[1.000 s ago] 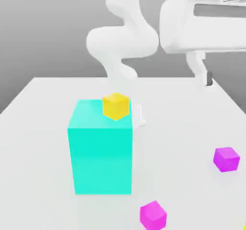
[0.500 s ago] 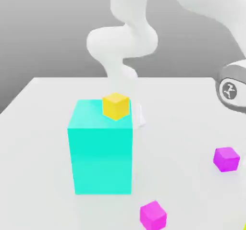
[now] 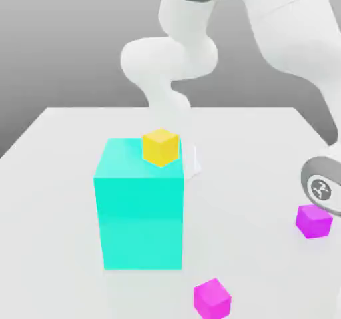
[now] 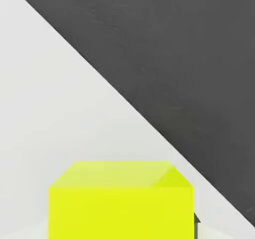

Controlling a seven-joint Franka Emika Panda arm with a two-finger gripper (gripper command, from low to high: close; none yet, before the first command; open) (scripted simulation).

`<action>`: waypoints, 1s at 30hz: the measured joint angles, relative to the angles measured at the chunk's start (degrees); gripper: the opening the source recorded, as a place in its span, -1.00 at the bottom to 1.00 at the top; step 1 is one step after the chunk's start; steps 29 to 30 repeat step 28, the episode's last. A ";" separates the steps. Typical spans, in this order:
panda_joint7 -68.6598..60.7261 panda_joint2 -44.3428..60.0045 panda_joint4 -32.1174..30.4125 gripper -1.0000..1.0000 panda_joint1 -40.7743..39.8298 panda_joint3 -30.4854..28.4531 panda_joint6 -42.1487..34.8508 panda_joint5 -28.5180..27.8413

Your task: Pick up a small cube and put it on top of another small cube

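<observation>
Close under the hand camera, a lime-yellow cube (image 4: 120, 200) sits on the white surface (image 4: 55, 113), the claw clamped shut on it. In the exterior view, one magenta cube lies nearer than the teal block (image 3: 141, 204) carrying a yellow cube (image 3: 160, 146), another to the block's right; the arm (image 3: 293, 31) bends down at that view's right.

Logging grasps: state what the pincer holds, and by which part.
Apparently the lime cube, pinched across opposite sides; a dark finger shows at one side. It sits on the table.
</observation>
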 joint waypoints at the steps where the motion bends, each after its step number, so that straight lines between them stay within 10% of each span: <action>1: -0.72 -1.83 -1.68 -1.00 -0.24 1.13 -0.08 1.01; 14: -9.13 -26.11 -28.33 -1.00 3.37 13.79 3.64 12.08; 24: -1.02 -21.30 -34.96 -1.00 9.32 8.81 13.88 0.59; 25: 0.06 -19.91 -34.91 1.00 9.56 8.28 15.01 -0.94; 30: 0.06 -19.91 -34.91 1.00 9.56 8.28 15.01 -0.94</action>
